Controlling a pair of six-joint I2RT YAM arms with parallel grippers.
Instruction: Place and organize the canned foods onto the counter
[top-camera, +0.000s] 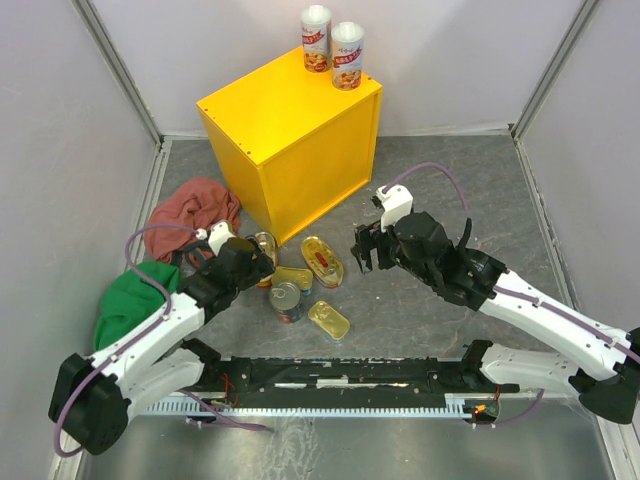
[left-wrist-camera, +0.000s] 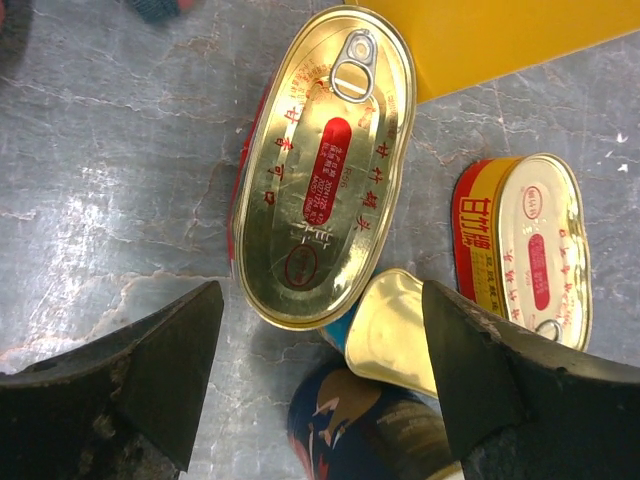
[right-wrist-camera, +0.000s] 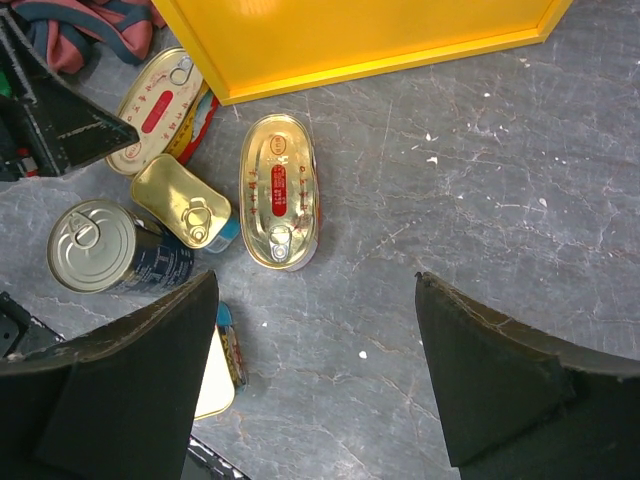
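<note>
Two tall white-topped cans (top-camera: 316, 38) (top-camera: 347, 55) stand on the back right corner of the yellow counter (top-camera: 270, 110). On the floor in front of it lie two oval gold tins (top-camera: 322, 260) (top-camera: 265, 245), a rectangular tin (top-camera: 292, 278), a dark round can (top-camera: 286, 300) and another rectangular tin (top-camera: 329, 319). My left gripper (top-camera: 250, 262) (left-wrist-camera: 320, 300) hangs open over this cluster, above an oval tin (left-wrist-camera: 325, 165), the rectangular tin (left-wrist-camera: 395, 330) and the dark can (left-wrist-camera: 370, 430). My right gripper (top-camera: 362, 250) (right-wrist-camera: 315, 300) is open over bare floor, just short of an oval tin (right-wrist-camera: 278, 190).
A red cloth (top-camera: 195, 205) and a green cloth (top-camera: 135, 300) lie left of the tins, beside the left arm. Grey walls close in the floor on three sides. The black rail (top-camera: 340, 375) with the arm bases runs along the near edge.
</note>
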